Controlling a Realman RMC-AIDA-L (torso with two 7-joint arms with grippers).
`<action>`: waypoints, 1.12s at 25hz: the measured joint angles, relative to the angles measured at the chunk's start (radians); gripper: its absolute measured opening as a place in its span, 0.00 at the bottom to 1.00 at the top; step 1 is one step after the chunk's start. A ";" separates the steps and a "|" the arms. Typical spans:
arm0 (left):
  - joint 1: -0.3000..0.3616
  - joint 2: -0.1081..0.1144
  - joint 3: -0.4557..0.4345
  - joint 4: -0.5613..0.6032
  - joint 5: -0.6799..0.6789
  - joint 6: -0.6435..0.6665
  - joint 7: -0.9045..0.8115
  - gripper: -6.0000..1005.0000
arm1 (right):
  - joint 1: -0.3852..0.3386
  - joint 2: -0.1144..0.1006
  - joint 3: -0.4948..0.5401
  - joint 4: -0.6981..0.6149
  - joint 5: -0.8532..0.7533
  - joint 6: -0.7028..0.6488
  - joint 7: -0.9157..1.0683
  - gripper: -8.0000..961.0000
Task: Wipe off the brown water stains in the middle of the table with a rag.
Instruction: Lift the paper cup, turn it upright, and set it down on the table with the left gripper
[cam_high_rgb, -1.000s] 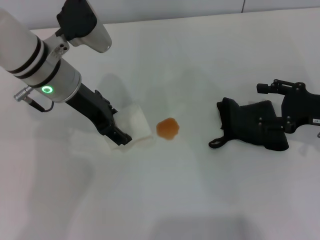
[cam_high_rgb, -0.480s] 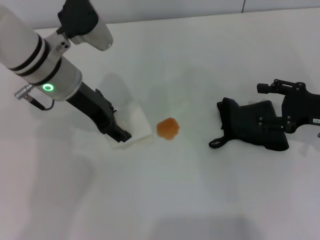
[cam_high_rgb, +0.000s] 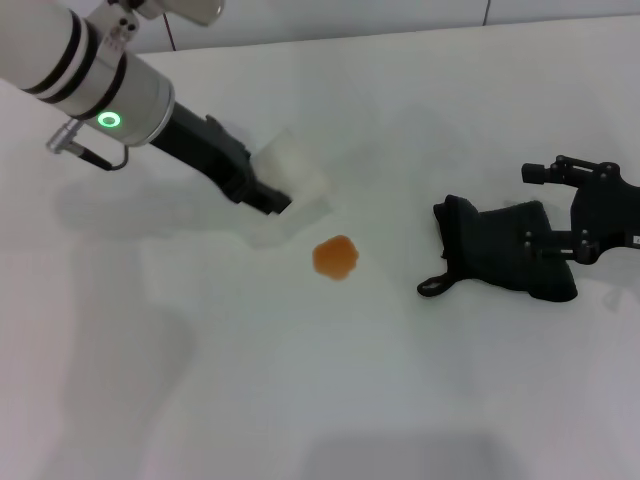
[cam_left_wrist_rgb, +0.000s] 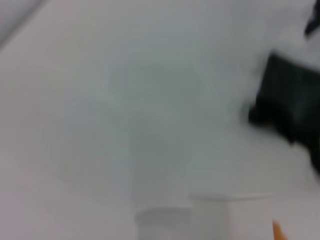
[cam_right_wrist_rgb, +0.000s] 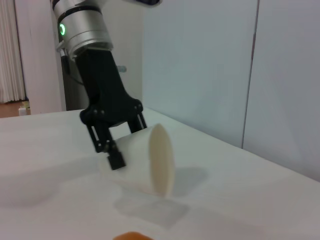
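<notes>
The brown water stain (cam_high_rgb: 335, 257) is a small orange blob in the middle of the white table (cam_high_rgb: 330, 400); its edge also shows in the right wrist view (cam_right_wrist_rgb: 131, 236). My left gripper (cam_high_rgb: 272, 197) is shut on a white paper cup (cam_high_rgb: 295, 172), held tilted on its side above the table, just behind and left of the stain. The cup's (cam_right_wrist_rgb: 150, 157) pale mouth faces the right wrist camera. The black rag (cam_high_rgb: 505, 258) lies crumpled at the right, its loop toward the stain. My right gripper (cam_high_rgb: 528, 207) rests at the rag's right side, fingers apart, one lying over the cloth.
The table's back edge meets a grey wall (cam_high_rgb: 400, 15). The left arm's white forearm (cam_high_rgb: 80, 70) reaches in from the upper left. In the left wrist view the rag (cam_left_wrist_rgb: 290, 105) is a dark blur.
The left gripper has lifted the cup off the table and carried it back and to the right. The stain and rag have not moved; the right gripper has barely shifted.
</notes>
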 joint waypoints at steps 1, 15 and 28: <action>0.003 0.000 0.000 0.000 -0.026 -0.002 0.005 0.61 | -0.001 0.000 0.000 0.001 0.002 -0.001 0.000 0.87; 0.277 0.006 0.000 0.002 -0.525 0.124 0.155 0.54 | -0.005 0.000 0.000 -0.004 0.009 -0.004 0.000 0.87; 0.490 0.004 0.000 -0.054 -0.760 0.248 0.293 0.54 | -0.002 0.001 0.000 -0.007 0.028 -0.005 0.000 0.87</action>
